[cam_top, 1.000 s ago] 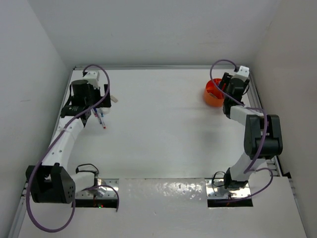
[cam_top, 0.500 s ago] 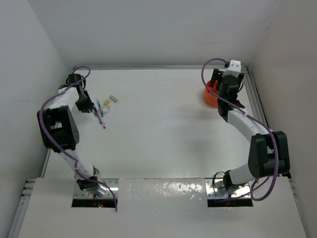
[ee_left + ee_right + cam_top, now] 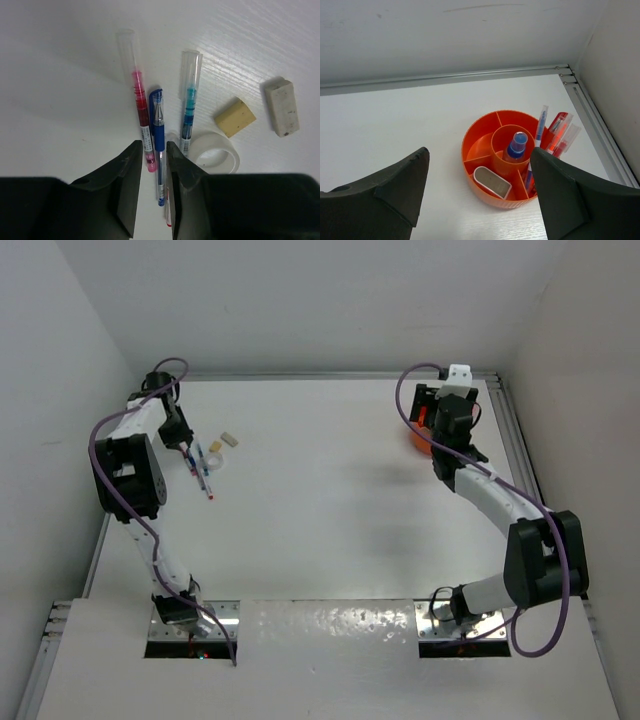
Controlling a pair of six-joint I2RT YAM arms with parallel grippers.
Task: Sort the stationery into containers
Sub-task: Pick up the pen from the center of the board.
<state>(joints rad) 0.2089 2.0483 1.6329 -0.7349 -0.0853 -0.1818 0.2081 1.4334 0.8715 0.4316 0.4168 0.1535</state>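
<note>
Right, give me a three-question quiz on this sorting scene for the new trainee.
1. True or false: the blue-capped bottle stands in the middle compartment of the orange tub.
2. Pick one. The right gripper is: A) open and holding nothing; B) shut on a pen; C) shut on the bottle.
3. Short answer: which ring-shaped thing lies on the table next to the beige block?

Key
1. True.
2. A.
3. The roll of tape.
</note>
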